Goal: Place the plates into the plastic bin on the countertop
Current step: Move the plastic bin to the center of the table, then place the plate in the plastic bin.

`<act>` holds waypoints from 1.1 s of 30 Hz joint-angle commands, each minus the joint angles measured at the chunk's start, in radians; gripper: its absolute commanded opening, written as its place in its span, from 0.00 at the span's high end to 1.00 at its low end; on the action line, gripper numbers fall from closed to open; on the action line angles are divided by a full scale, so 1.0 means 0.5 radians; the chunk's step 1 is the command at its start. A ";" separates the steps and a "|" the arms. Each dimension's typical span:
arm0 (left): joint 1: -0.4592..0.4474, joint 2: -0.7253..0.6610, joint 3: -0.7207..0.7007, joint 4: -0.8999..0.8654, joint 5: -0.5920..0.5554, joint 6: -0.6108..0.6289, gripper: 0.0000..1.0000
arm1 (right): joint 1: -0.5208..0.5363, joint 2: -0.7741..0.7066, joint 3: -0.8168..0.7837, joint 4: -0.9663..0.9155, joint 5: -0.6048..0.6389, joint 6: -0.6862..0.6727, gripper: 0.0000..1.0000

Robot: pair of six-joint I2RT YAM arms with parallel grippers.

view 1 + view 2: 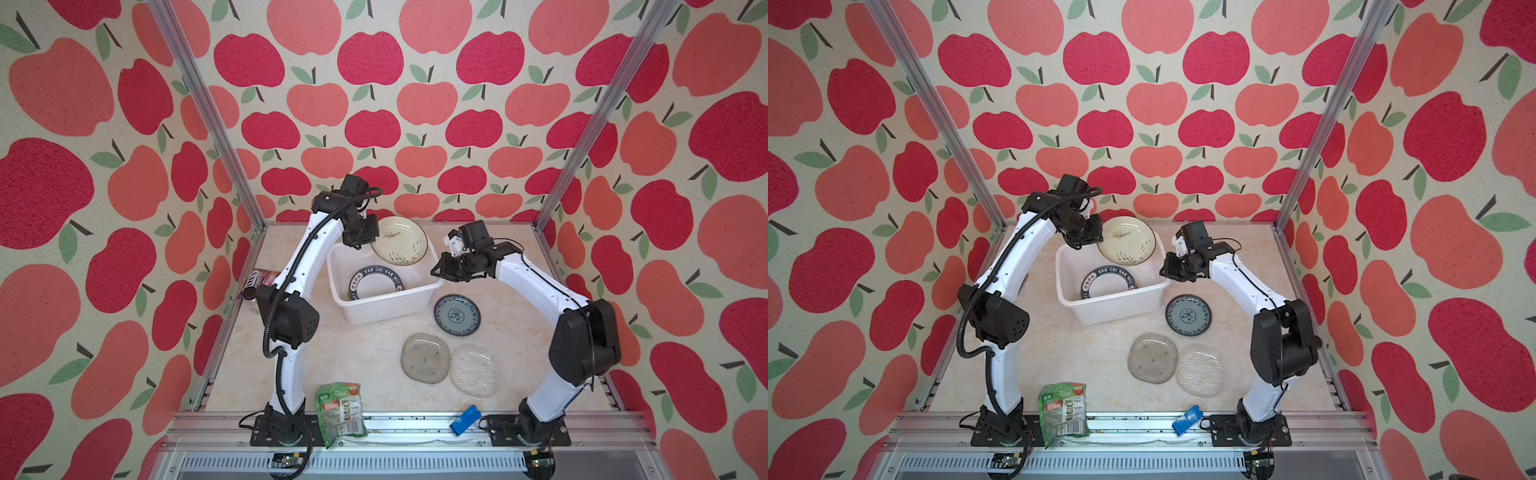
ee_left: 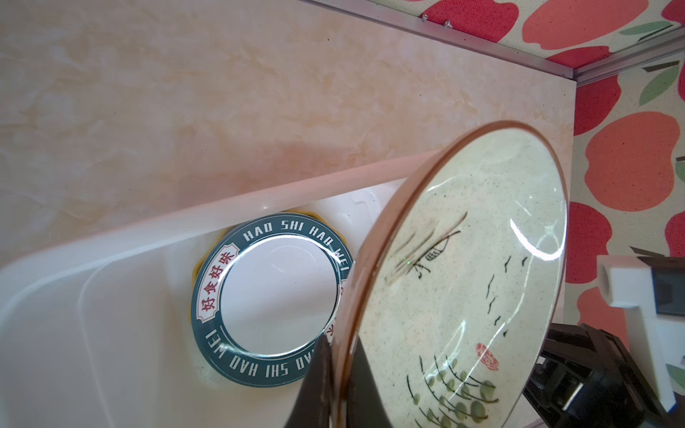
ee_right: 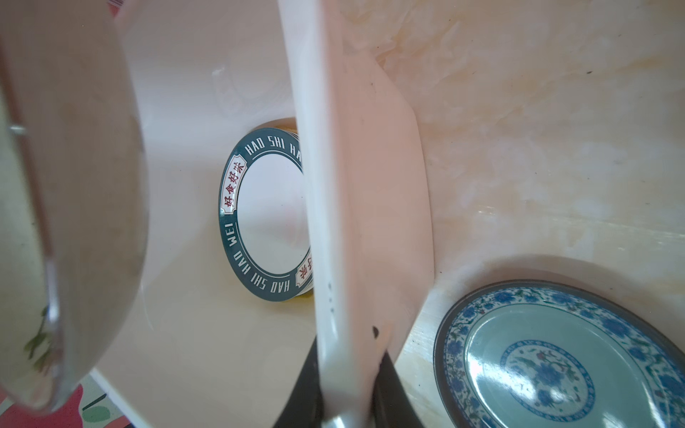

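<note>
**Tilted cream plate (image 2: 463, 278) over plastic bin (image 1: 386, 309)**

Your left gripper (image 2: 341, 359) clamps its rim; the plate slants toward your right gripper (image 3: 348, 370), pinching the bin's wall. Below the jaws: bin floor, lettered plate (image 2: 274, 296) flat inside.

A robot test cell: aluminium rails (image 1: 206, 112), apple-print fabric walls (image 1: 415, 62)

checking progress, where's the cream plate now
In both top views the cream plate tilts over the plastic bin, at its far right corner, clamped by the left gripper.
</note>
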 commanded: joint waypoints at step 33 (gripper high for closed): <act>0.051 -0.168 -0.689 0.046 -0.282 -0.273 1.00 | 0.009 0.347 0.490 -0.965 0.020 -0.097 1.00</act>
